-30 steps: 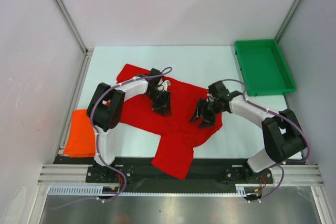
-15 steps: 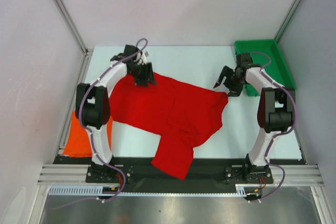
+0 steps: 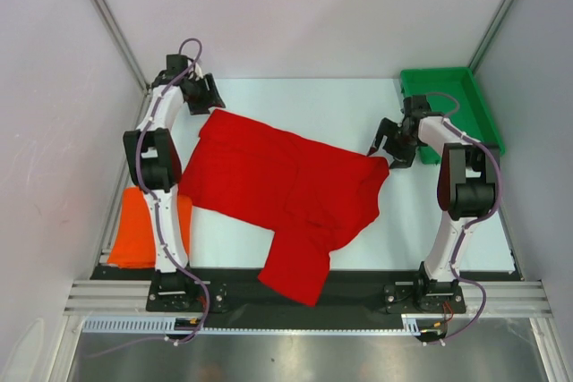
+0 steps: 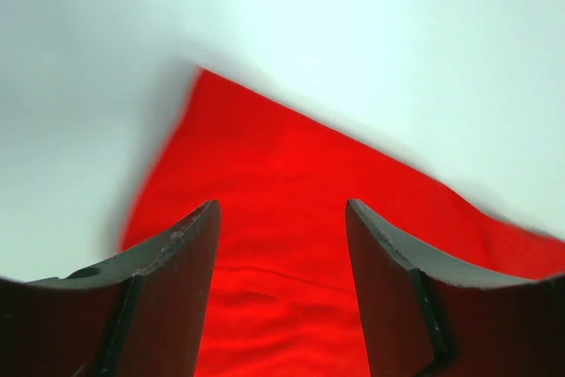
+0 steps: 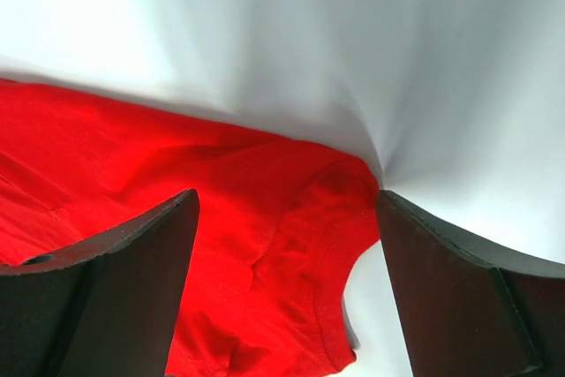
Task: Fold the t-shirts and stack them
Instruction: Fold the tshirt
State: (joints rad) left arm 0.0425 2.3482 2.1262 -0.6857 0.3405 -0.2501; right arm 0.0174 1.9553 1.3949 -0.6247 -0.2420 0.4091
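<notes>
The red t-shirt (image 3: pixel 277 185) lies spread across the middle of the table, one sleeve hanging over the near edge. The orange t-shirt (image 3: pixel 143 230) lies folded at the near left, partly behind the left arm. My left gripper (image 3: pixel 211 96) is open and empty at the far left, just off the shirt's far left corner (image 4: pixel 265 174). My right gripper (image 3: pixel 387 148) is open and empty at the shirt's right corner, near the neck edge (image 5: pixel 327 218). Both sets of jaws stand wide apart above red cloth.
A green plastic tray (image 3: pixel 449 114) sits at the far right, close behind the right arm. Metal frame posts run along the left and right sides. The black base rail lies along the near edge.
Both arms have spread outward from the shirt's middle, pulling the cloth flatter and wider. The left gripper has let go and moved on to the far left corner; the right has moved out to the right corner.
</notes>
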